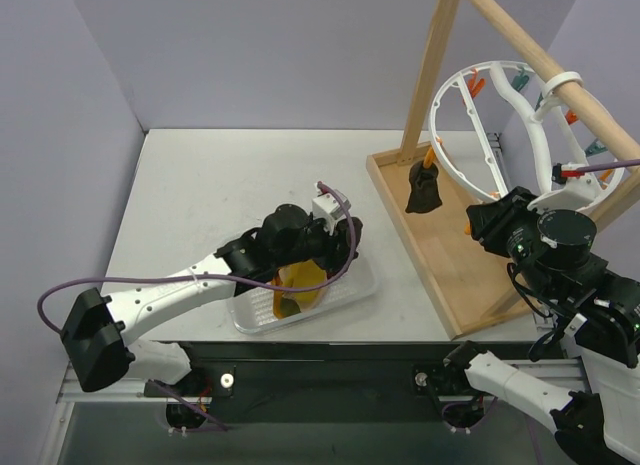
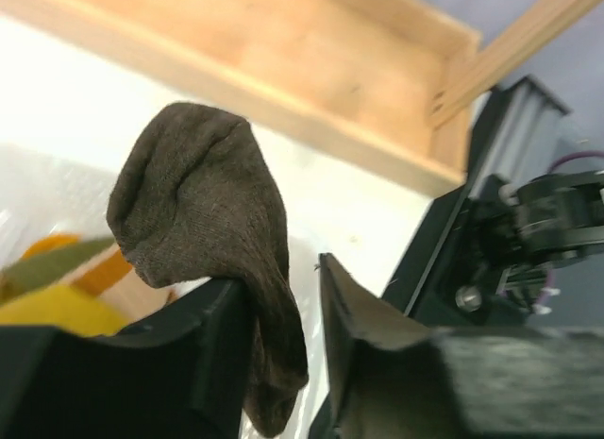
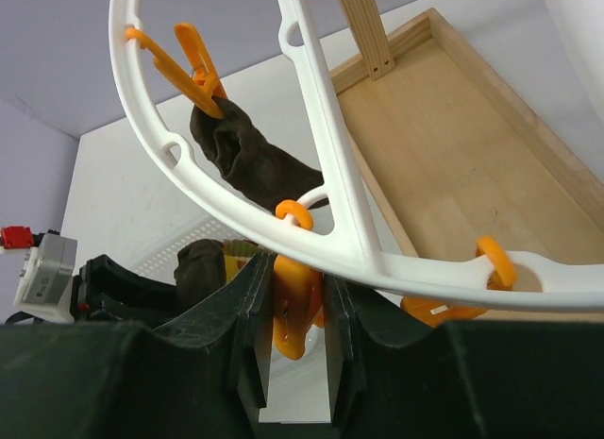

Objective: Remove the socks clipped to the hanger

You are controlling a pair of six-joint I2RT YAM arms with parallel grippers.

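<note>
While its jaws stand parted, left gripper (image 2: 280, 283) has brown sock (image 2: 198, 194) draped on one finger (image 2: 142, 363) above tray (image 1: 350, 290).
Risk: sock clings, rides away, misses tray; right gripper (image 3: 297, 269) clamped on orange clip (image 3: 294, 316).

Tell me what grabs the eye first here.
A brown sock lies draped over a finger of the left claw, above the clear tray. At right, the right claw pinches an orange clip on the white hanger, where one dark sock hangs clipped.

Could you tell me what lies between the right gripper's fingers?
An orange plastic clip hanging from the white plastic drying ring, shown in the right wrist view.
</note>
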